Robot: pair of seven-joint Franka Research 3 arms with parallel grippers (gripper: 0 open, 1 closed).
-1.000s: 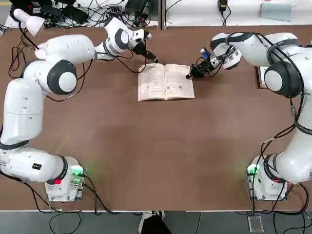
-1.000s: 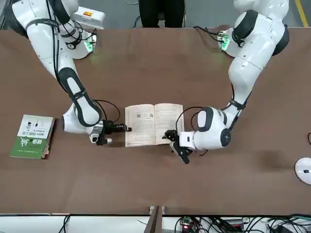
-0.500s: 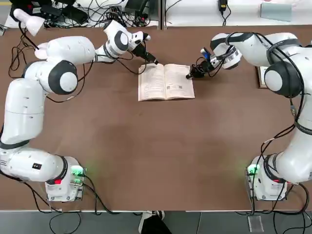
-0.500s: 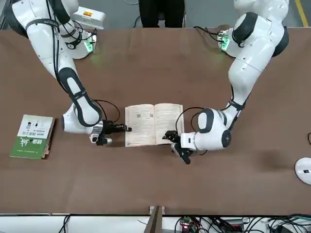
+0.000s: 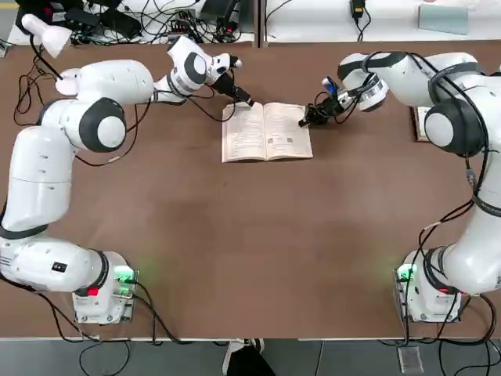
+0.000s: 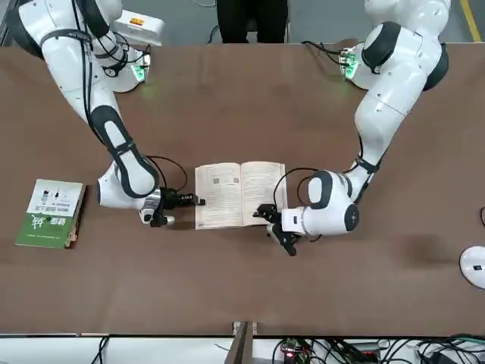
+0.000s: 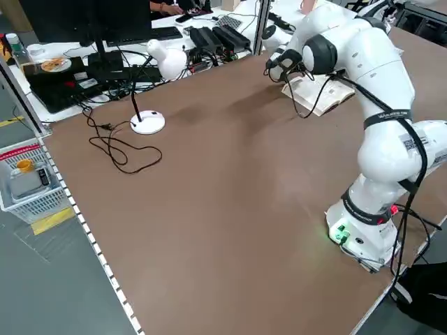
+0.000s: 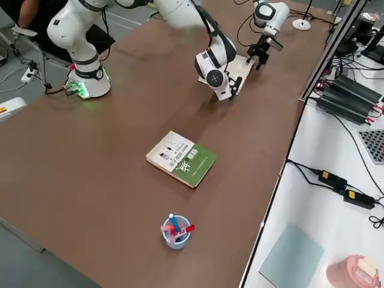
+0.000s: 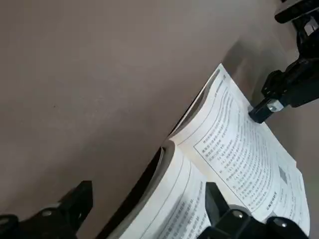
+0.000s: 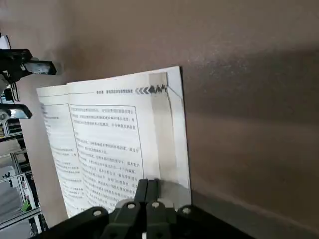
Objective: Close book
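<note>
Working from your left to your right, you have a white lamp (image 7: 148, 122) on the worktop (image 5: 258, 235), in its far left part. Your left tool (image 5: 244, 94) is next, by the far left corner of the open book (image 5: 267, 131). Its fingers are wide apart with nothing gripped; one is over a printed page, the other over bare worktop.

The book lies open and face up between your two tools, in the far part of the worktop, its two white pages of text showing. The edges of the pages lift slightly near the middle.

Your right tool (image 5: 307, 119) is at the book's right edge, fingers pressed together and no page between them. The tips are over the outer margin of the right page; you cannot tell whether they touch it.

Farther right, well apart from the open book, a green-and-white book (image 6: 51, 214) lies closed. Beyond it, you have a cup of pens (image 8: 177, 234) standing upright. A person (image 6: 251, 21) is at the robot's side of the worktop, between the arm bases.
</note>
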